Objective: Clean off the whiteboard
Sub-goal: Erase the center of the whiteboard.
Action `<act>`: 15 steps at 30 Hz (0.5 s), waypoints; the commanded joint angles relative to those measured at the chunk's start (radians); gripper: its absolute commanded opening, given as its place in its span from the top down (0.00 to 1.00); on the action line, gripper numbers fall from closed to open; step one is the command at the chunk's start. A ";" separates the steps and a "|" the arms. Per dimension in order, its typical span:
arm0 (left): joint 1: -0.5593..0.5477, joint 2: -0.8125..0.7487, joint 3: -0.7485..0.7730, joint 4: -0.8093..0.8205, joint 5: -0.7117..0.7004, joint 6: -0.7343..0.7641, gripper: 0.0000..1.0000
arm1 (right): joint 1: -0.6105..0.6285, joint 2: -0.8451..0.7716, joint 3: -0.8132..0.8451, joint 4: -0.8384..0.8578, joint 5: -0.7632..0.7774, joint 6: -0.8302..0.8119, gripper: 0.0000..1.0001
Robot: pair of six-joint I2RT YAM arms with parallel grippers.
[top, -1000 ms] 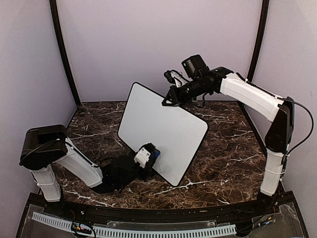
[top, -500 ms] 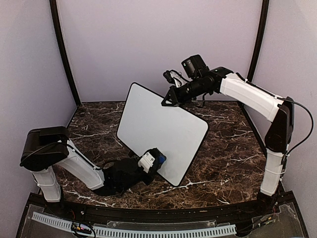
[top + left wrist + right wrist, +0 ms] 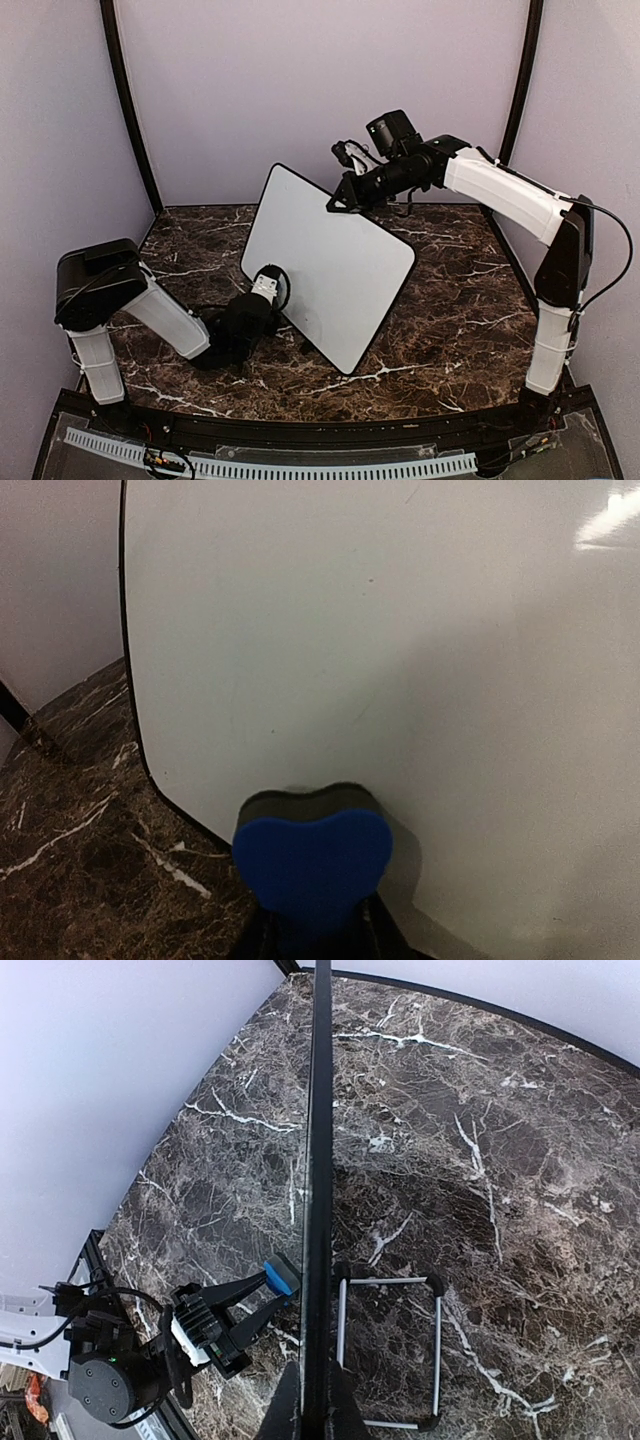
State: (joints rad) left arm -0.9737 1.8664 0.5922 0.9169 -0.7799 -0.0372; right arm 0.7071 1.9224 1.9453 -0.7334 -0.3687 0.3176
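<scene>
Left claw, lower left of centre in the top view: narrow, clamped on the blue eraser, whose face sits against the whiteboard near its lower left edge. Right claw pinches the board's top edge, propping it tilted at mid-frame. No writing visible. Judgement: press evenly, stroke across the face without running off the edge. Dark veined marble worktop; plain lilac walls.

A robotics lab booth: plain lilac walls and black poles enclose a dark marble-patterned tabletop. A slotted white cable duct lines its front.
</scene>
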 commanded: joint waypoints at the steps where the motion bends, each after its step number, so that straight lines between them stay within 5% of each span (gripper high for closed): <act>1: 0.063 0.039 0.045 -0.249 -0.060 -0.079 1.00 | 0.057 0.021 -0.012 -0.084 -0.088 -0.041 1.00; 15: 0.209 -0.426 -0.163 -0.078 0.085 -0.189 1.00 | 0.058 0.032 0.000 -0.089 -0.092 -0.044 1.00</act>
State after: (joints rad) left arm -0.7757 1.5608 0.4690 0.7910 -0.7311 -0.1818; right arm 0.7174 1.9224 1.9469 -0.7269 -0.3855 0.3019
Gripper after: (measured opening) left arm 0.230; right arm 0.034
